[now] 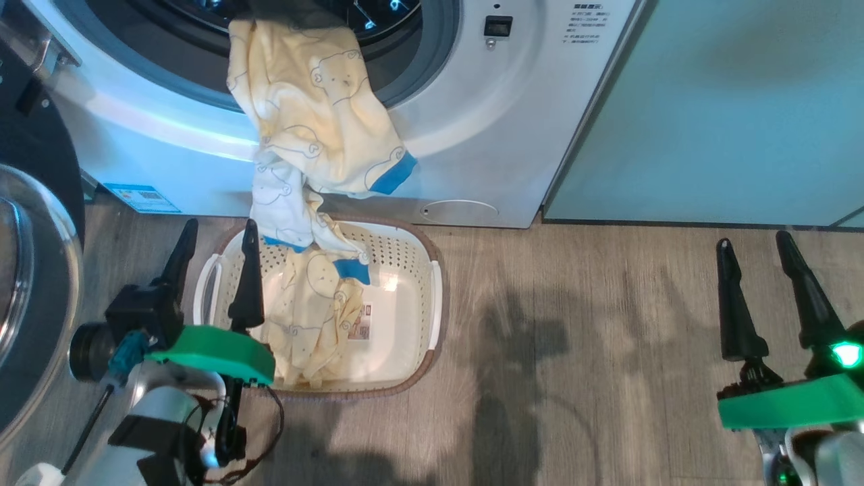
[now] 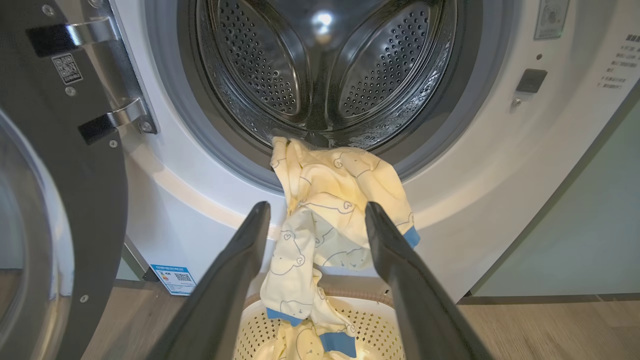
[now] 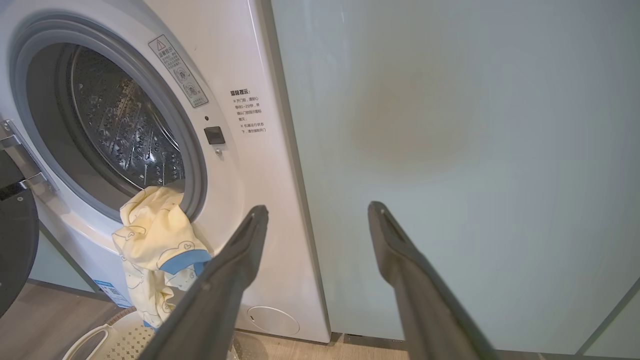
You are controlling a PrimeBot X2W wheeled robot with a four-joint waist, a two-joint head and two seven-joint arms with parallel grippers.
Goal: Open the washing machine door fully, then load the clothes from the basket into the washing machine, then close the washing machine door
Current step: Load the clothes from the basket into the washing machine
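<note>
Looking down from the head camera, we see the clothes (image 1: 317,115) strung out as one long pale yellow rope. The top end is caught on the lower lip of the washing machine (image 1: 486,121) opening, the middle hangs down the white front, and the bottom end lies bunched in the basket (image 1: 405,317) on the floor just before the machine. Its long axis therefore runs from the drum mouth down into the basket.

Our left gripper (image 1: 221,226) hovers at the basket's left end. In the head view one finger shows outside the rim and the other over the left wall, both spread wide with nothing between them. The cloth lies ahead and a little to the right, near but not touching. In the left wrist view the hanging strand sits squarely between the two fingers, farther on, with the steel drum (image 2: 320,75) above it.

Our right gripper (image 1: 753,239) is likewise spread wide and empty. It is well apart from the cloth, and faces the pale green cabinet panel (image 3: 450,150). The left arm is plainly the nearer.

The washing machine door (image 1: 34,283) stands swung out on our left, so we judge loading to be the step in hand. The next move likely calls for the left fingers to reach forward, close across the strand at right angles to its axis, and carry it up into the drum. The bottom end may trail behind.
</note>
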